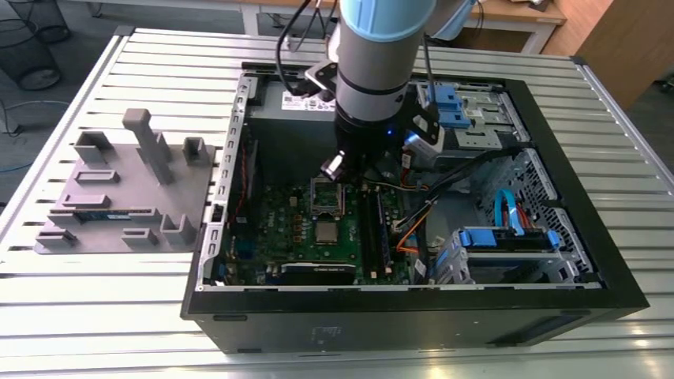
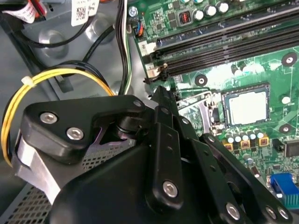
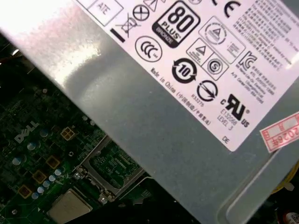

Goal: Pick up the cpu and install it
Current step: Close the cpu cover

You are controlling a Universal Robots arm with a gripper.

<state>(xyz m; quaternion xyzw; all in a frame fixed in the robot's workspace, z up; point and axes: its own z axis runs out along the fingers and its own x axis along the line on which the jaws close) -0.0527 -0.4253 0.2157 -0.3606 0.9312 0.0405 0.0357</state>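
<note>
Counter (image 1: 95, 316) of slatted metal is carrying an open computer case (image 1: 421, 316) lying on its side, with a grey tray (image 1: 116, 197) sitting beside it on the exterior view's left. The arm (image 1: 374, 71) is reaching down almost vertically into the case, its wrist pointing at the board. A labelled power supply (image 3: 187, 102) is lying along the far wall of the case.

The green motherboard (image 1: 284, 229) is lying flat on the case floor. The gripper (image 1: 337, 170) is hovering low over it, near the upper end of the socket frame (image 1: 328, 197). In the second wrist view the gripper (image 2: 162, 91) is tapering to a point just beside that frame (image 2: 204, 108). The fingers are clenched, and the black linkages are overlapping. Nothing is showing in their hold.

The cpu (image 1: 328, 231) is sitting in the socket on the board, apart from the gripper and just beside the raised frame. It is lying flat with its silver top facing up. Being square, it is showing no long axis, and its edges are running in line with the board's edges. Both wrist views are showing it seated so (image 2: 247, 107) (image 3: 70, 205). Black memory slots (image 1: 374, 229) are running alongside it on the exterior view's right.
</note>
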